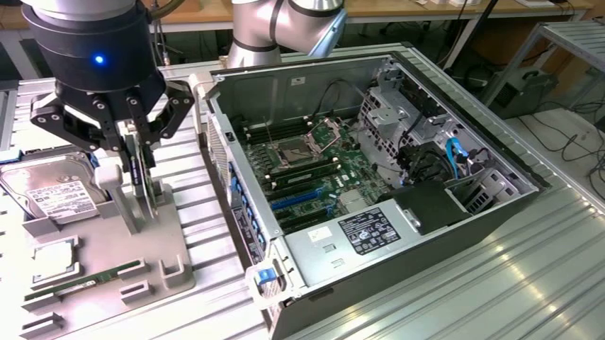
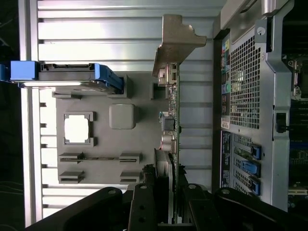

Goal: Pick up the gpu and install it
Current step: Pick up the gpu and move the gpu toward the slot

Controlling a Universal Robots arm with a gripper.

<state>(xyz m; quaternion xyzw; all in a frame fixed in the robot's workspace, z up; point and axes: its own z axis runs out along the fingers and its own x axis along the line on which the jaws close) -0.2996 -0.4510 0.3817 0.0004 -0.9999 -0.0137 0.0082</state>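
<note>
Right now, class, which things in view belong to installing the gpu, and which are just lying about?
Belong to the job: gpu, upright in the closed gripper; open computer case.
Lying about: hard drive; RAM stick.

No print is legible anywhere. The hard drive (image 1: 38, 177) carries a white label (image 1: 59, 200) with dark lines of print too small to make out. The power supply (image 1: 326, 249) inside the computer case (image 1: 444, 244) bears a black label (image 1: 372, 231) whose pale print is likewise illegible.
</note>
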